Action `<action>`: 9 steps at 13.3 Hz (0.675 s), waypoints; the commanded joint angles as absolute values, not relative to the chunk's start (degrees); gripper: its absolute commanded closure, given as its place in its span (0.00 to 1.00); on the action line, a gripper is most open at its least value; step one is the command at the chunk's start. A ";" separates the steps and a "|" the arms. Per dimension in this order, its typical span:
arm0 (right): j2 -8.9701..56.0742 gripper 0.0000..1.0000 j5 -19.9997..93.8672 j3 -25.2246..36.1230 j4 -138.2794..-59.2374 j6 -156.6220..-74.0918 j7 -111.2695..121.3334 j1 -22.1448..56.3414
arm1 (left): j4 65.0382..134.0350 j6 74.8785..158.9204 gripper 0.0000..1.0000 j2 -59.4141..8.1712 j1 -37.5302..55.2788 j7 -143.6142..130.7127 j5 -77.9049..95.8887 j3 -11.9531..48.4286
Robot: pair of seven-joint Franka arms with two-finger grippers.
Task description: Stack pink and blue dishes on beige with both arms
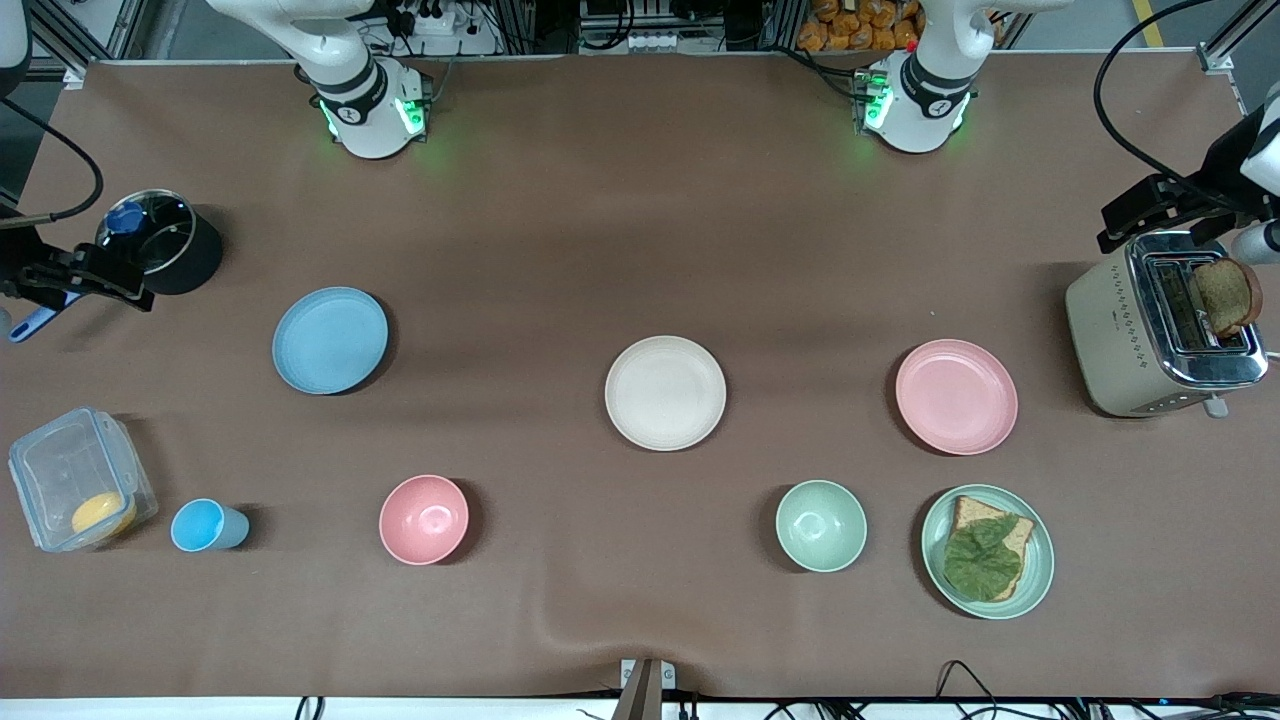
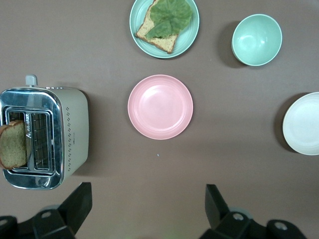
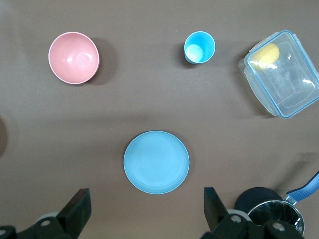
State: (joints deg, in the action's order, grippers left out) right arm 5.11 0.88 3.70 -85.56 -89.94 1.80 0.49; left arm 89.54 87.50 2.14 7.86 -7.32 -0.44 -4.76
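Observation:
The beige plate (image 1: 665,392) lies mid-table, its edge showing in the left wrist view (image 2: 304,124). Toward the left arm's end lies the pink plate (image 1: 956,396) (image 2: 160,106). The blue plate (image 1: 330,340) (image 3: 156,162) lies toward the right arm's end. All three are bare and lie apart. My left gripper (image 1: 1112,228) (image 2: 148,199) hangs open, high over the pink plate. My right gripper (image 1: 125,282) (image 3: 148,201) hangs open, high over bare table beside the blue plate. Neither holds anything.
A toaster (image 1: 1160,325) with a slice of toast stands at the left arm's end. Nearer the camera are a green plate with toast (image 1: 988,551), a green bowl (image 1: 821,525), a pink bowl (image 1: 424,519), a blue cup (image 1: 205,526) and a clear box (image 1: 75,478). A black pot (image 1: 170,243) stands beside the blue plate.

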 commanded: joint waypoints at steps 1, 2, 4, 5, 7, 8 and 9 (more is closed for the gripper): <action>5.01 0.00 -0.09 3.96 -85.25 -89.30 1.05 1.14 | 88.86 87.19 0.00 2.55 8.17 -6.33 -1.76 -4.92; 4.92 0.00 -0.09 3.96 -85.25 -89.38 1.05 1.14 | 88.07 87.01 0.00 2.20 8.17 -6.42 -1.84 -5.10; 4.92 0.00 -0.09 3.96 -85.25 -89.38 1.05 1.14 | 87.89 86.84 0.00 1.76 8.09 -6.50 -1.84 -5.27; 5.01 0.00 -0.09 3.96 -85.25 -89.38 1.05 1.14 | 88.50 86.75 0.00 0.97 8.09 -6.33 -1.93 -5.19; 5.01 0.00 -0.09 3.96 -85.25 -89.38 1.05 1.14 | 90.08 87.18 0.00 0.18 8.17 -6.50 -2.20 -5.19; 5.01 0.00 0.00 3.96 -85.25 -89.38 1.05 1.14 | 91.57 87.62 0.00 -0.61 8.17 -7.37 -3.24 -5.10; 5.01 0.00 0.00 3.96 -85.34 -89.30 1.05 1.14 | 94.98 90.93 0.00 -0.70 7.91 -7.47 -4.12 -5.01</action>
